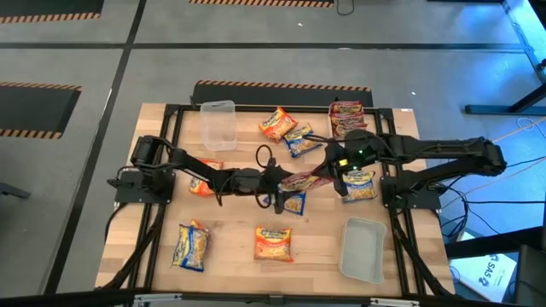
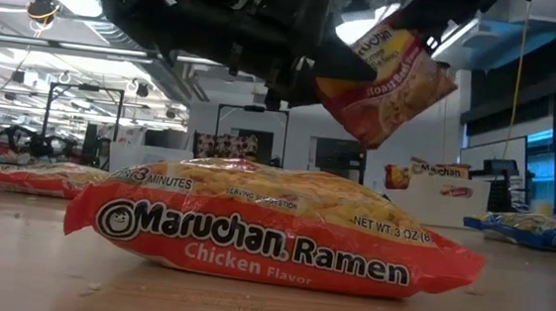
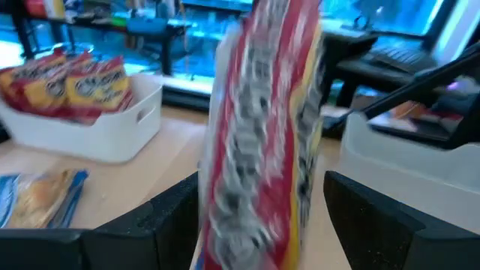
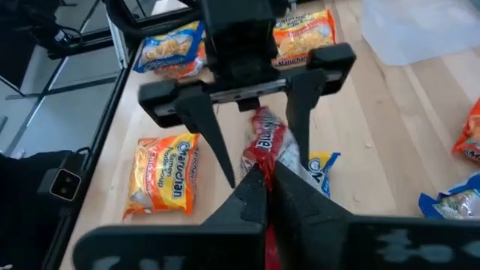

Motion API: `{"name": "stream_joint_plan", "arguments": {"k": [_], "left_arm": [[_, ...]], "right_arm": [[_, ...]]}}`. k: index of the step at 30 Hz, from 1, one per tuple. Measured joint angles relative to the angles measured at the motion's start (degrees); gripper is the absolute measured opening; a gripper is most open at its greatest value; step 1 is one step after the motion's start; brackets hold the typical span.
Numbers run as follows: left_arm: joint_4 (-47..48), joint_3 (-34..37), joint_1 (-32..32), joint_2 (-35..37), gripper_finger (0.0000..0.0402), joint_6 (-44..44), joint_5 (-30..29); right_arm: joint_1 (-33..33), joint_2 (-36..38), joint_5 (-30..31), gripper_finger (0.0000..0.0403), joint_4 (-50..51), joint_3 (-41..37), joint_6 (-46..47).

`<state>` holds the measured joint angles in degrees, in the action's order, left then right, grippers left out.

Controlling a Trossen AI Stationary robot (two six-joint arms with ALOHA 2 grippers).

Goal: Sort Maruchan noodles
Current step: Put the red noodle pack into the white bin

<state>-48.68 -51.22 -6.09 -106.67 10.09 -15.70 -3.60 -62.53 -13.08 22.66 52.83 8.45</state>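
A red Maruchan noodle packet [image 4: 264, 142] hangs over the middle of the table, with my right gripper [image 4: 266, 176] shut on it. In the low view the red packet [image 2: 383, 79] hangs tilted, clear of the table. My left gripper [image 3: 262, 225] is open and points about level from the table's left. Its two fingers [image 4: 206, 131] stand on either side of the packet's free end without touching it. Other packets lie flat on the wood: an orange one [image 1: 273, 243], a blue-and-yellow one [image 1: 192, 247] and another blue-and-yellow one [image 1: 358, 184]. My right gripper pinches one end of the red packet [image 4: 262, 159] between its two fingers. The fingers slant down from the table's right side. The packet is lifted clear of the table and reaches out toward my left gripper.
A clear tub [image 1: 217, 125] stands at the far left and a white tub [image 1: 363, 249] at the near right. More packets lie at the far side [image 1: 278, 124] and under the arms [image 1: 294, 203]. An orange chicken-flavour packet [image 2: 272, 235] lies close to the low camera.
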Motion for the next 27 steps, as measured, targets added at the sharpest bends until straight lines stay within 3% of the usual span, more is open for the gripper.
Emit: {"name": "stream_joint_plan", "arguments": {"k": [5, 27], "left_arm": [[-0.93, -0.02, 0.09, 0.00, 0.0249, -0.20, 1.05], [2.82, -0.02, -0.76, 0.33, 0.0090, -3.32, 1.86]], "right_arm": [[-0.01, -1.02, -0.02, 0.0000, -1.14, -0.01, -0.19], [-0.17, -1.13, -2.22, 0.0007, -2.57, -0.01, 0.77]]}}
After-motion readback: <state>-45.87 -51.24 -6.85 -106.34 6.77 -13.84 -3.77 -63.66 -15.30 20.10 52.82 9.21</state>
